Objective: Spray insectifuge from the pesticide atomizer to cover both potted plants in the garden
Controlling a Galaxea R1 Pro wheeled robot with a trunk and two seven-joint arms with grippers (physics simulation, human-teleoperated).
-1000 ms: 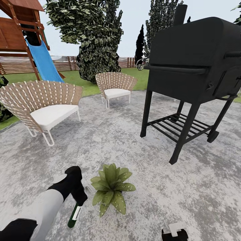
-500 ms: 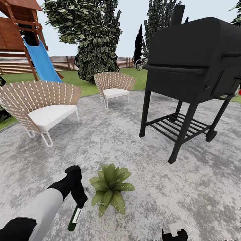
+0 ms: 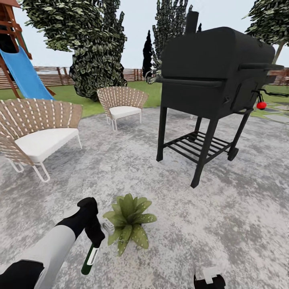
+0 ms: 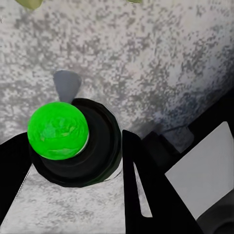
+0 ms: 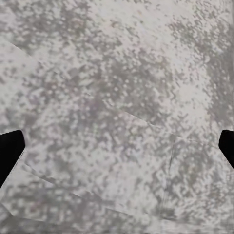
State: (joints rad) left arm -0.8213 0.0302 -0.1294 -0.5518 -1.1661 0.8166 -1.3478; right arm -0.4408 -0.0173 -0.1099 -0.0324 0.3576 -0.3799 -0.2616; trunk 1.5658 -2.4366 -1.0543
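One potted plant [image 3: 127, 222], a low rosette of pointed green leaves, sits on the round grey patio [image 3: 224, 224] just right of my left gripper [image 3: 94, 237]. That gripper is shut on the pesticide atomizer [image 3: 89, 257], a dark green bottle with a white label hanging down from the fingers. In the left wrist view the atomizer [image 4: 58, 130] shows end-on, a bright green round end in a dark ring, held between my black fingers [image 4: 139, 185]. My right gripper [image 3: 208, 279] is at the bottom edge, open over bare patio, its fingertips [image 5: 9, 151] wide apart.
A black barbecue grill [image 3: 212, 80] on legs stands ahead to the right. Two woven chairs [image 3: 38, 128] [image 3: 120, 105] stand to the left, a blue slide [image 3: 24, 76] and large trees [image 3: 92, 44] behind, then lawn and a slatted fence [image 3: 132, 74].
The whole picture has shifted left, so the camera has turned right. My left gripper keeps the atomizer beside the plant in the same pose.
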